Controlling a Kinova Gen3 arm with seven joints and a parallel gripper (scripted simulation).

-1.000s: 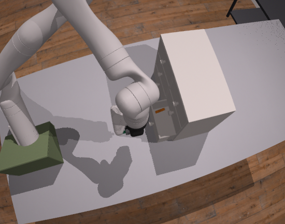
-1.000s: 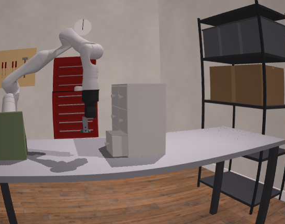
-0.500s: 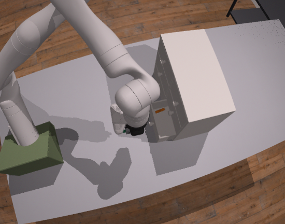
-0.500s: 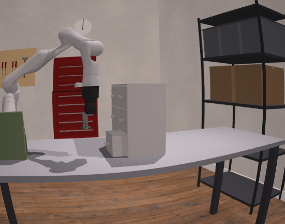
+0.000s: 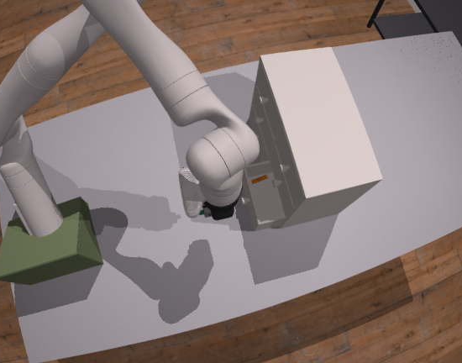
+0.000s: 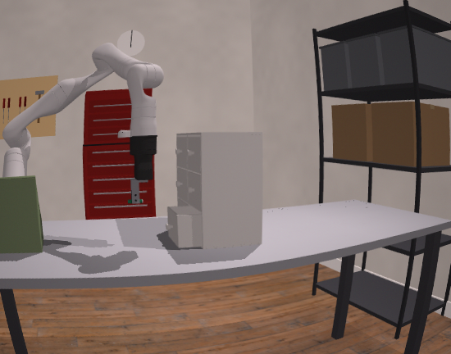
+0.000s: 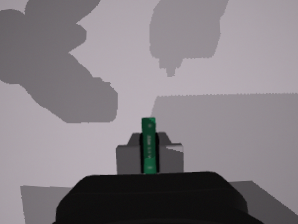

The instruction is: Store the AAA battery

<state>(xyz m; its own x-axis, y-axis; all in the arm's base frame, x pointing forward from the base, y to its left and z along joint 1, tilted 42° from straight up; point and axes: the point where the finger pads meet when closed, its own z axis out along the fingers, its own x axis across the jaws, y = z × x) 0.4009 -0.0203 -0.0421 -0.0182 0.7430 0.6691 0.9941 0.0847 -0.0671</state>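
Green AAA battery [image 7: 148, 145] held crosswise (level), in gripper [image 7: 149, 156]

one small green battery [image 7: 148, 144], one orange battery [image 5: 259, 180], one pale grey chest [image 6: 231, 184] with one open drawer [image 6: 183, 230], one black shelf rack [image 6: 318, 123]
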